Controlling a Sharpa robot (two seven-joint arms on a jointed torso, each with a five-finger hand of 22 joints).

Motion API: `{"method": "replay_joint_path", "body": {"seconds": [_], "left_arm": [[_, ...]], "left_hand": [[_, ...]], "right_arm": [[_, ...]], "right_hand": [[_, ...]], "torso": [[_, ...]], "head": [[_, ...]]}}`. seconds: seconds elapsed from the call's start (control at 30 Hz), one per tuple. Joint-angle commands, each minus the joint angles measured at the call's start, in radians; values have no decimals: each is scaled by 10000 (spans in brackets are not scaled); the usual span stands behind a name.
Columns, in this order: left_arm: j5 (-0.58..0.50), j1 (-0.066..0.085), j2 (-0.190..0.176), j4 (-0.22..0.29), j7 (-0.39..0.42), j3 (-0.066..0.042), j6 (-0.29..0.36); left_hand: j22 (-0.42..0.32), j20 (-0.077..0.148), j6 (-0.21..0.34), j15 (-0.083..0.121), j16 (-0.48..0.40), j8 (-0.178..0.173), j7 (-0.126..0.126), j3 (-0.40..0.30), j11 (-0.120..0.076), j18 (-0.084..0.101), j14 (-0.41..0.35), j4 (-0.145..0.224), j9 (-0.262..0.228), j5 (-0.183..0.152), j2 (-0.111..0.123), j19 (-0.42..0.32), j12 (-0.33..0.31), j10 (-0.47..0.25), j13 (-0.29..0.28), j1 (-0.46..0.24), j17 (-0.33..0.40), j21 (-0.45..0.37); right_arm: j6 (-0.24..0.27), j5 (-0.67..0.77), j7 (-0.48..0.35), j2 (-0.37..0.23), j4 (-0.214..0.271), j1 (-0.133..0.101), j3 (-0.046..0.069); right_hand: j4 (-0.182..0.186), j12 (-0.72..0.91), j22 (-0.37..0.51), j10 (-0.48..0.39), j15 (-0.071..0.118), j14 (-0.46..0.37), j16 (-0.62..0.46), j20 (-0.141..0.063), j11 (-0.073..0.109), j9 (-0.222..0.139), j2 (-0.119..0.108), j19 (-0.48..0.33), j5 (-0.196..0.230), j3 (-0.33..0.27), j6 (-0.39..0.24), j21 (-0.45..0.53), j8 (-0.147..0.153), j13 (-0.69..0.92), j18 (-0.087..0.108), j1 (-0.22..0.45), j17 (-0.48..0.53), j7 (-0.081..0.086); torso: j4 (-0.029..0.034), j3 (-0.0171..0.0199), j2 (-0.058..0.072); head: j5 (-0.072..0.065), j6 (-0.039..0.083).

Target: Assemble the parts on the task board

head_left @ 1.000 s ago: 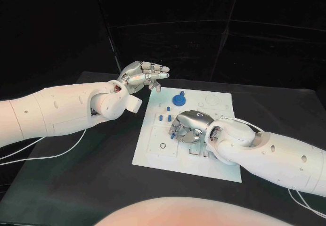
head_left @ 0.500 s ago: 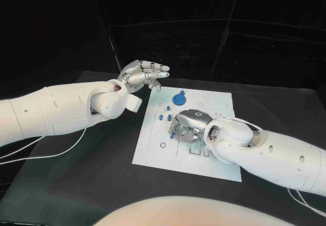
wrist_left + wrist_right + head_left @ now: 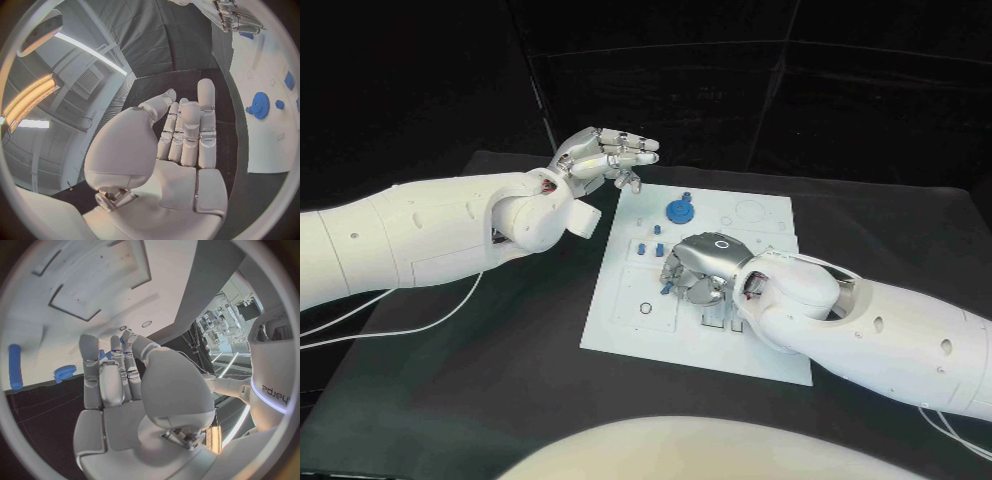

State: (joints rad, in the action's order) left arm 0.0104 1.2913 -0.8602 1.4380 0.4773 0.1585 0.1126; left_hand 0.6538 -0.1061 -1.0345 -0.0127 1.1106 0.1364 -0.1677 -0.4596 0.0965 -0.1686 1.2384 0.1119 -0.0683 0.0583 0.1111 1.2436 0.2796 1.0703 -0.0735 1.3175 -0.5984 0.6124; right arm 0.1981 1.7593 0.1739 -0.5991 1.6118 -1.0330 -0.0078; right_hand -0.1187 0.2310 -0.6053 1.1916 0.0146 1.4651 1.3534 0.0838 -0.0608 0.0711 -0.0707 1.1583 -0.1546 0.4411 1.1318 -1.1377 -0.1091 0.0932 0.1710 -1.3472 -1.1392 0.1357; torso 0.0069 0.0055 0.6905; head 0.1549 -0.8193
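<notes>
The black counter (image 3: 488,370) carries the white task board (image 3: 754,355) at its middle. The left hand (image 3: 603,158) hangs above the counter just off the board's far left corner, fingers together but loosely curled, holding nothing. The right hand (image 3: 697,270) is low over the board's centre, fingers curled down around a small blue part (image 3: 104,355); whether it truly grips it I cannot tell. A blue gear (image 3: 679,211) stands on the board's far half, with small blue pieces (image 3: 648,250) beside the right hand.
</notes>
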Motion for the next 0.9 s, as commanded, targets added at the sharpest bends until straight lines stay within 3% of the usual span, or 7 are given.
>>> {"method": "replay_joint_path", "body": {"seconds": [0.03, 0.2, 0.67, 0.9], "left_arm": [[-39, 18, -3, 4, 78, -7, -120], [-39, 19, -34, 29, 62, -7, -120], [-39, 18, -44, 35, 38, -7, -134], [-39, 14, -109, 79, -23, -2, -119]], "left_hand": [[-10, -4, 68, 25, -33, 12, 9, 45, 13, -137, -59, 4, 14, 45, -104, -78, 69, -2, 1, 1, 11, -57], [-10, -4, 68, 25, -33, 12, 9, 45, 13, -137, -59, 4, 14, 45, -104, -78, 69, -2, 1, 1, 11, -57], [-17, -8, 76, 19, -38, 13, 8, 67, 17, -136, -79, 7, 12, 47, -124, -79, 86, -28, 7, 7, 52, -68], [-18, -8, 77, 18, -32, 13, 7, 71, 18, -136, -77, 10, 12, 46, -123, -79, 88, -32, 8, 9, 44, -69]], "right_arm": [[530, 229, -96, -43, 131, 2, 4], [604, 247, -91, -148, 290, 11, 5], [19, 1270, 557, -241, 508, 14, 8], [523, 1283, 587, -340, 565, 14, 8]], "right_hand": [[41, -33, -9, 67, 35, 362, 34, 29, -19, 14, -10, -18, 63, -11, 58, -19, 6, -14, -83, 101, -8, 13], [39, -33, -28, 74, 37, 365, 47, 29, -14, 15, -11, -10, 61, -10, 65, -28, 5, -14, -86, 97, -30, 7], [72, -45, -52, 92, 43, 361, 44, 27, -10, 14, -60, 1, 88, -49, 86, -42, 11, -18, -88, 154, -7, -1], [97, -49, -52, 103, 45, 361, 50, 26, -6, 14, -63, 0, 87, -59, 97, -43, 13, -19, -88, 182, -13, -6]], "torso": [[2, 4, -2], [6, 0, -1], [9, -2, -3], [12, 0, -4]], "head": [[-6, 0], [-11, 9], [-9, 13], [-17, 44]]}}
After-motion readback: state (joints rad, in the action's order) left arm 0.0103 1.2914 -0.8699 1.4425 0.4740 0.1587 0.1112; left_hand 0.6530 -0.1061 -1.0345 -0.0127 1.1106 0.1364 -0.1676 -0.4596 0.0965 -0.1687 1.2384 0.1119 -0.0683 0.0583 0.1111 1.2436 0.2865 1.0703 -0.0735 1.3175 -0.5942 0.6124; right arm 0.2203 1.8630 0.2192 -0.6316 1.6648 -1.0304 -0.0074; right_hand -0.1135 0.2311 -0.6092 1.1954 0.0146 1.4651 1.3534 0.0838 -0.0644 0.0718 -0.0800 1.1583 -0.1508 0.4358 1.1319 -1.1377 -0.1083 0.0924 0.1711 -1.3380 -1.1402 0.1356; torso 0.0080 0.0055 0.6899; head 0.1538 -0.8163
